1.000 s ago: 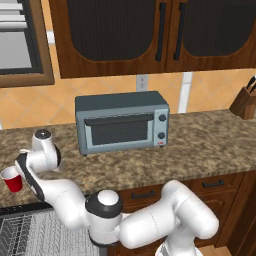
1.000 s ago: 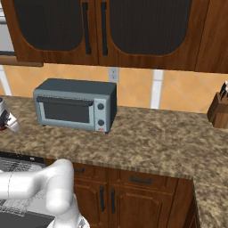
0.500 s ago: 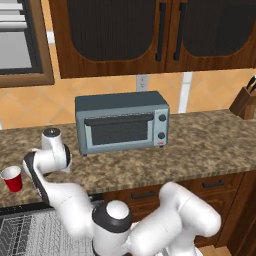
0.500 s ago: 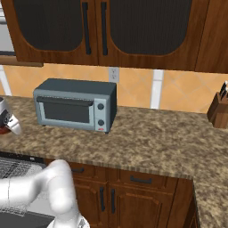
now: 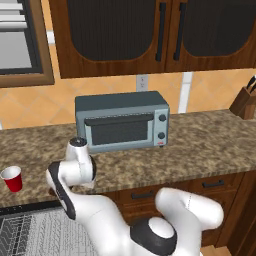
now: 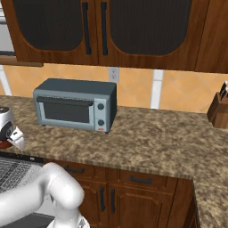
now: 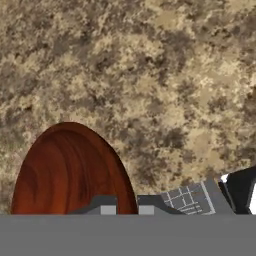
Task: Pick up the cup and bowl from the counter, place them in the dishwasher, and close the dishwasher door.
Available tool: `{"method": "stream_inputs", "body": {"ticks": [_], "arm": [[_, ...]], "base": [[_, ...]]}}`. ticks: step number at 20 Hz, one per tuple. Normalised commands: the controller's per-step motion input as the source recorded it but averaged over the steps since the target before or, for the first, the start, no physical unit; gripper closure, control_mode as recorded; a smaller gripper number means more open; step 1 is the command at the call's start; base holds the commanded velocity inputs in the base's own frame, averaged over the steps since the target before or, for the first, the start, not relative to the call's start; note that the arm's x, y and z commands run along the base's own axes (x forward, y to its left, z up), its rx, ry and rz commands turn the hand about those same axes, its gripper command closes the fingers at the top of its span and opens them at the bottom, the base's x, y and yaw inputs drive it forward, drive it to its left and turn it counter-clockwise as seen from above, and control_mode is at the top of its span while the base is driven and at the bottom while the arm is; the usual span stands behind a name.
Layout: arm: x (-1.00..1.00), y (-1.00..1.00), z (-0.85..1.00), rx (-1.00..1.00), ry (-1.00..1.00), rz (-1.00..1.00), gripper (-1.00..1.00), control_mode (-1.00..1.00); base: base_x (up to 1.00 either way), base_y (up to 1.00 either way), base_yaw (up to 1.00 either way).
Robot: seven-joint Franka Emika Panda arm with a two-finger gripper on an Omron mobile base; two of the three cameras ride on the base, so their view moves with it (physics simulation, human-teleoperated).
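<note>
Over the last second the arm's white wrist (image 5: 75, 167) has swung away from the red cup (image 5: 12, 178) toward 3 o'clock in the left base view, along the front edge of the granite surface (image 5: 210, 145). The cup, earlier right against the hand, now stands alone and uncovered near 9 o'clock. In the right base view the wrist has edged further into sight at 9 o'clock.

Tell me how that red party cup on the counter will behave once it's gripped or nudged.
The cup stands upright on the counter, narrower at its base than at its white rim, so a sideways nudge would probably tip it. It looks thin-walled and empty, so likely light and apt to flex under a hard squeeze. On its side, its taper would probably make it roll in a curve.
</note>
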Motion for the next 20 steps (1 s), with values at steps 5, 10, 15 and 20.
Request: {"method": "stream_inputs", "body": {"ticks": [5, 10, 15, 20], "arm": [[-1.0, -0.07, 0.0, 0.0, 0.09, 0.1, 1.0, -1.0], [-1.0, 0.12, -0.03, 0.0, -0.08, 0.16, 1.0, -1.0], [-0.69, 0.4, -0.34, 0.0, -0.2, 0.11, 1.0, -1.0], [-0.03, 0.37, -0.62, 0.0, -0.13, 0.05, 1.0, -1.0]], "base": [[0.0, 0.0, 0.0], [0.0, 0.0, 0.0], [0.0, 0.0, 0.0], [0.0, 0.0, 0.0]]}}
